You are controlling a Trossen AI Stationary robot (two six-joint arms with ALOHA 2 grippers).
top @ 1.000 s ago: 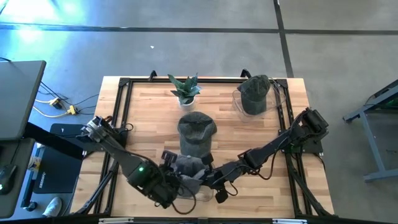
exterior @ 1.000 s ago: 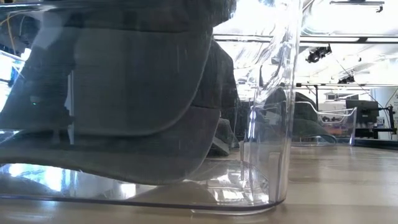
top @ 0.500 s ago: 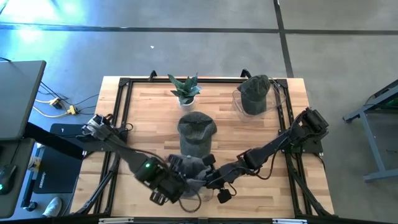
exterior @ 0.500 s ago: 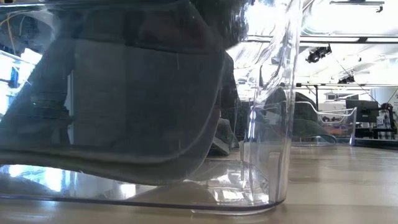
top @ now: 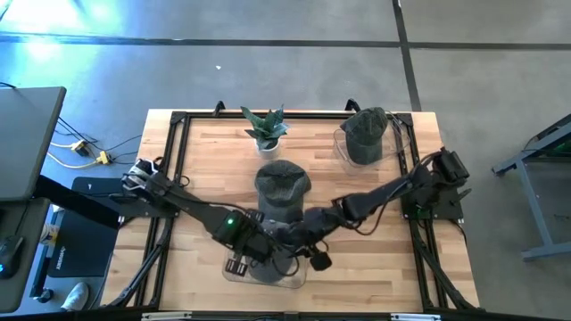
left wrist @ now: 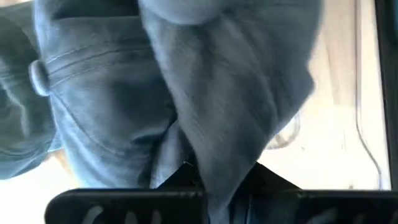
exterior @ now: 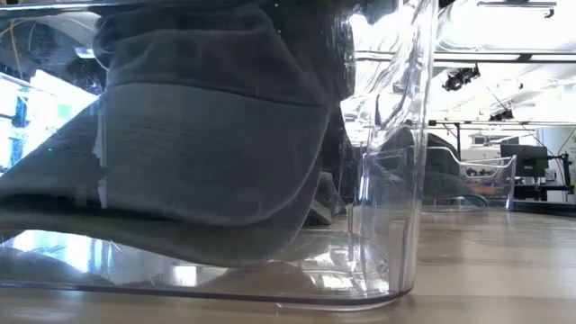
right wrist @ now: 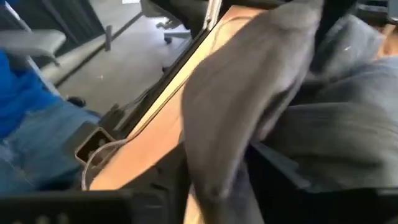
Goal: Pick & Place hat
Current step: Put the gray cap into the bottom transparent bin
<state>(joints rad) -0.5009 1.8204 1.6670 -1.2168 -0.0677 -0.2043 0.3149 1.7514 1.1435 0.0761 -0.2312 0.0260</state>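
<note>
Both arms have moved toward the table centre since a second ago, and the hat [exterior: 207,153] now sits lower and further right inside the clear bin [exterior: 396,180]. The left gripper [top: 243,242] pinches and the right gripper [top: 303,239] is letting go of grey fabric of the hat, over the bin at the front edge. The hat is soft, crumpled grey cloth with stitched seams.

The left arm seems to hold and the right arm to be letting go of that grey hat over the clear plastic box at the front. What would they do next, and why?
Probably lower it a little further: the left end effector pinches and the right one is letting go of the grey hat, whose brim hangs just above the floor of the clear container.
</note>
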